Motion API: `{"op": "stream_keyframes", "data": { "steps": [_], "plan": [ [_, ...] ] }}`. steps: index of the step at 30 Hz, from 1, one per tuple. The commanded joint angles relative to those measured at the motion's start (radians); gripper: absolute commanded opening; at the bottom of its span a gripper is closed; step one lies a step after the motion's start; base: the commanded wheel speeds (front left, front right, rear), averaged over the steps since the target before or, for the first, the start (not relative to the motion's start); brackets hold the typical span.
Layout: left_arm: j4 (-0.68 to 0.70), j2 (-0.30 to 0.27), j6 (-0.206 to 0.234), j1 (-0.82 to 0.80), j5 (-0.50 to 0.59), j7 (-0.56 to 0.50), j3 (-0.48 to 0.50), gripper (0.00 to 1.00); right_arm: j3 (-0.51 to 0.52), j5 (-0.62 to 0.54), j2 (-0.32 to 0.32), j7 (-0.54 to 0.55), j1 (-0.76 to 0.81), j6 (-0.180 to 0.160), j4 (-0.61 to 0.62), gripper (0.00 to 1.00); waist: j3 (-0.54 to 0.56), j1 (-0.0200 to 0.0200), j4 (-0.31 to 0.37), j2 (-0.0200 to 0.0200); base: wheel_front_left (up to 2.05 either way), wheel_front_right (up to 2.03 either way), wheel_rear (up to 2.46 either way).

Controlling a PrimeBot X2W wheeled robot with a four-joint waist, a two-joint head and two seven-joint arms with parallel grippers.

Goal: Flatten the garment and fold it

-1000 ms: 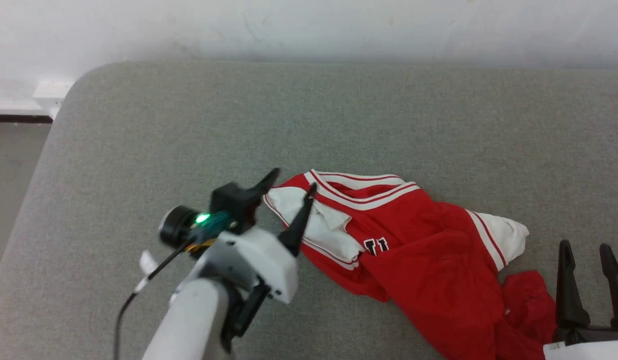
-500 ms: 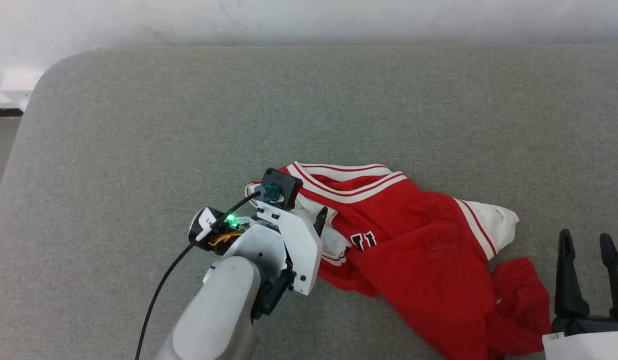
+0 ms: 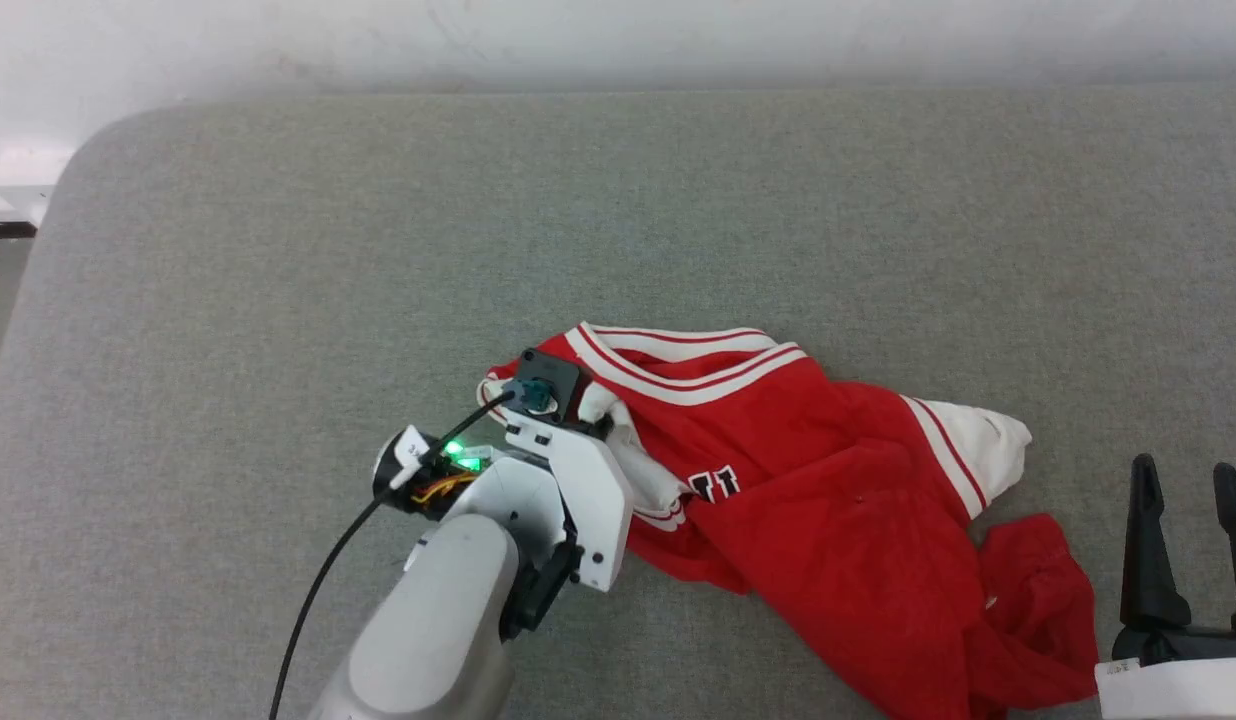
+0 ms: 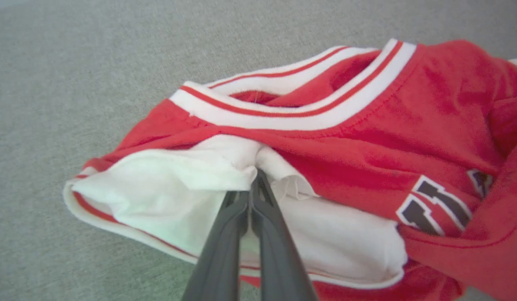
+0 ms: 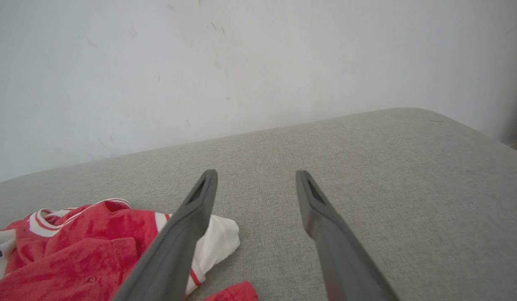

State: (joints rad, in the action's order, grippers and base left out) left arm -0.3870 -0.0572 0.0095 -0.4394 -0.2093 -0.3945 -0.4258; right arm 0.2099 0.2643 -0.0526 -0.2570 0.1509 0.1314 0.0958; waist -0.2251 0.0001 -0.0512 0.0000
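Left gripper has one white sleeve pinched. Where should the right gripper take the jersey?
Probably the other white sleeve of the jersey, approached from the robot's right: it juts out past the crumpled red body, nearest the open right gripper.

1. Left arm (image 3: 428,620) enters the head view at 7 o'clock and reaches toward 1 o'clock, wrist pitched down.
2. Left gripper (image 4: 255,175): fingers pressed together, pinching the shirt (image 4: 367,125) sleeve.
3. Right gripper (image 3: 1185,480) sits at 4 o'clock, fingers spread, pointing to 12.
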Motion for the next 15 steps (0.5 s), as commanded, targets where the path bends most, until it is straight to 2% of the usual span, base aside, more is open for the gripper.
{"op": "stream_keyframes", "data": {
  "steps": [1,6,10,15],
  "plan": [
    [0.006,-0.001,0.000,-0.020,-0.010,0.011,0.003,0.00,0.000,0.000,0.002,-0.005,0.002,-0.001,-0.002,1.00,0.013,-0.0001,-0.012,0.0000,0.00,0.00,0.00],
    [0.114,0.002,0.002,-0.008,-0.080,0.106,0.037,0.00,-0.004,-0.008,0.002,-0.005,0.011,-0.001,-0.007,1.00,0.053,-0.0001,-0.037,0.0000,0.00,0.00,0.00],
    [0.256,0.001,0.006,0.076,-0.177,0.146,0.096,0.00,0.000,-0.011,0.002,-0.005,0.029,-0.001,-0.008,1.00,0.076,-0.0001,-0.057,0.0000,0.00,0.00,0.00],
    [0.372,-0.058,0.008,0.269,-0.273,0.161,0.189,0.00,0.000,-0.013,0.002,-0.005,0.041,-0.001,-0.005,1.00,0.071,-0.0001,-0.074,0.0000,0.00,0.00,0.00]
  ]
}}
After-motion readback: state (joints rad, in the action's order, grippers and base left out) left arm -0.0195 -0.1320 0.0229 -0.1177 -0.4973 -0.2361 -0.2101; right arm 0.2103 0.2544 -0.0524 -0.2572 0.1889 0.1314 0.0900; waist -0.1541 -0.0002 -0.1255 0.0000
